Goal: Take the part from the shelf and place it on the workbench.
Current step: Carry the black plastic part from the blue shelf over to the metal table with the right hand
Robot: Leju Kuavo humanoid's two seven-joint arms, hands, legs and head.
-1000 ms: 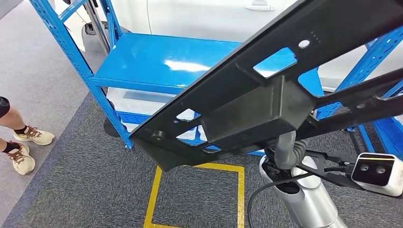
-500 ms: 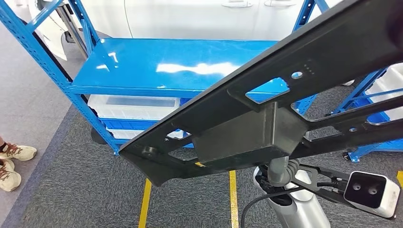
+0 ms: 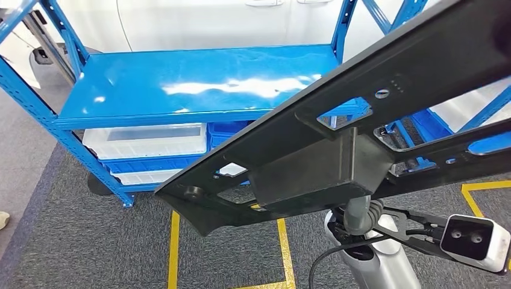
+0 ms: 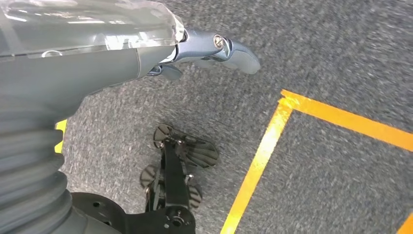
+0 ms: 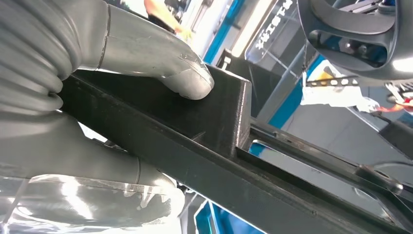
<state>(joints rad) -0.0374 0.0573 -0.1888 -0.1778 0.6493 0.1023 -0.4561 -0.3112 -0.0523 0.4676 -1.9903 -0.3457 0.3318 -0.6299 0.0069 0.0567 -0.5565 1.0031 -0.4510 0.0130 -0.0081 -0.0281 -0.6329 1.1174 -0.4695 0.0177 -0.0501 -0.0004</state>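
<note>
A long black part [image 3: 361, 120] with cut-outs and a box-shaped block on its underside slants across the head view, in front of the blue shelf [image 3: 199, 84]. My right hand [image 5: 58, 141] grips it from below. In the right wrist view the thumb [image 5: 165, 63] presses on the block's side and the part [image 5: 209, 161] runs between thumb and fingers. In the head view my silver right arm [image 3: 379, 271] rises under the part, which hides the hand itself. My left hand [image 4: 204, 48] hangs over the grey carpet with its fingers extended and nothing in it.
The shelf's top board is bare; white trays [image 3: 147, 141] and blue bins sit on its lower levels. A white car [image 3: 229, 24] stands behind it. A second blue rack [image 3: 482, 114] is at the right. Yellow tape lines [image 3: 283, 241] mark the carpet.
The whole picture has shifted left, so the camera has turned right: the shelf now sits further left and the person's shoes have almost slid off the left edge. The part stays in my right hand.
</note>
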